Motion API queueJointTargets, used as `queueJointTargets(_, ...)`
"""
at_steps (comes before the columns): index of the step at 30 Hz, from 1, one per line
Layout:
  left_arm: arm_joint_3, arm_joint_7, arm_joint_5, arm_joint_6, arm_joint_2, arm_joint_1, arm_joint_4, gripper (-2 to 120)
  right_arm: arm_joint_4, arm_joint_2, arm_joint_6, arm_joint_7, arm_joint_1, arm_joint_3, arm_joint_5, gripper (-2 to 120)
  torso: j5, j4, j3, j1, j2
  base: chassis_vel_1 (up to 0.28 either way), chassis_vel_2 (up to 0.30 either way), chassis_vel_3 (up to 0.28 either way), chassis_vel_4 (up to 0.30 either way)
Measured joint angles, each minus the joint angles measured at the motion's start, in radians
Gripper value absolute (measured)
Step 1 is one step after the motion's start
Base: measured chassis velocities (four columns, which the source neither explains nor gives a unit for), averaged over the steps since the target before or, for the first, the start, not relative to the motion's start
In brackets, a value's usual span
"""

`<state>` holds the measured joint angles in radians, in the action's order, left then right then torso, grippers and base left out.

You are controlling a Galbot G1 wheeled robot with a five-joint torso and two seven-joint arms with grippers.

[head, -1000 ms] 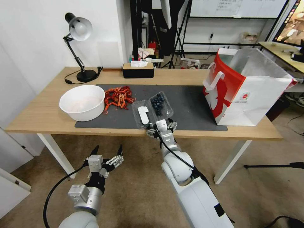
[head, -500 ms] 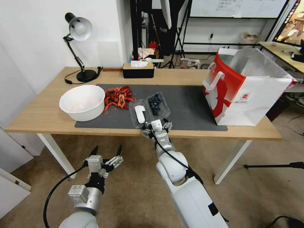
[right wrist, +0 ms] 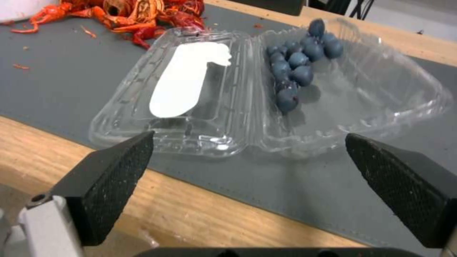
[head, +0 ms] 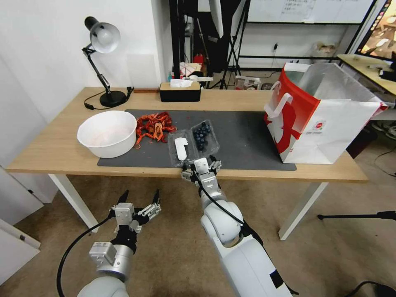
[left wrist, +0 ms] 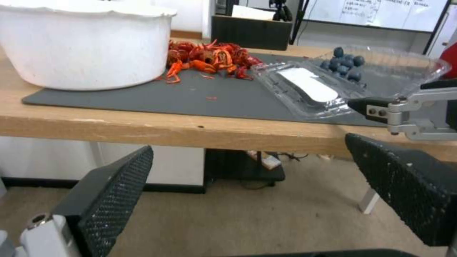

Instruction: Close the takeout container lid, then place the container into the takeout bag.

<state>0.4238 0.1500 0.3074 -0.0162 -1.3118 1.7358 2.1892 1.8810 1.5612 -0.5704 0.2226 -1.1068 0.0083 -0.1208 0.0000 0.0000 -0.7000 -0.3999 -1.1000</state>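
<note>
Wooden table (head: 49, 159) carries dark mat (head: 243, 136). Far left on mat: white bowl (head: 107, 133), red crayfish pile (head: 154, 126) just beside it. My left gripper (head: 139, 201) hangs below table edge, fingers spread wide, holding nothing. Mat's near edge: takeout container (head: 205, 135) lies open, blueberries in right half, lid (head: 180, 149) flat on left, sticker up. My right gripper (head: 201, 170) at table edge just before container, fingers wide, touching it. Far right: takeout bag (head: 317, 119) upright, mouth open.

Open takeout container (head: 194, 142) on table (head: 49, 152) left of takeout bag (head: 317, 119); right gripper (head: 201, 168) just before it, fingers spread.
</note>
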Motion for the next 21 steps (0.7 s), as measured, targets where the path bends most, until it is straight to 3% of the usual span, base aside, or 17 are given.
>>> queueJointTargets(8, -0.002, -0.001, -0.001, 0.0, -0.002, 0.001, 0.004, 100, 0.046, -0.026, 0.041, -0.015, -0.034, 0.017, -0.002, 100, 0.0, 0.0, 0.0, 0.0, 0.0, 0.0, 0.0, 0.0, 0.0)
queueJointTargets(17, -0.006, -0.002, 0.015, 0.002, 0.004, -0.002, 0.007, 100, 0.149, -0.097, 0.322, -0.081, -0.174, 0.162, -0.008, 100, 0.0002, 0.0, 0.0, 0.0, 0.0, 0.0, 0.0, 0.0, 0.0)
queueJointTargets(21, -0.006, -0.002, 0.028, 0.005, 0.01, -0.005, 0.008, 100, 0.174, -0.112, 0.396, -0.093, -0.225, 0.213, -0.001, 100, 0.0001, -0.0003, 0.0, 0.0, 0.0, 0.0, 0.0, 0.0, 0.0)
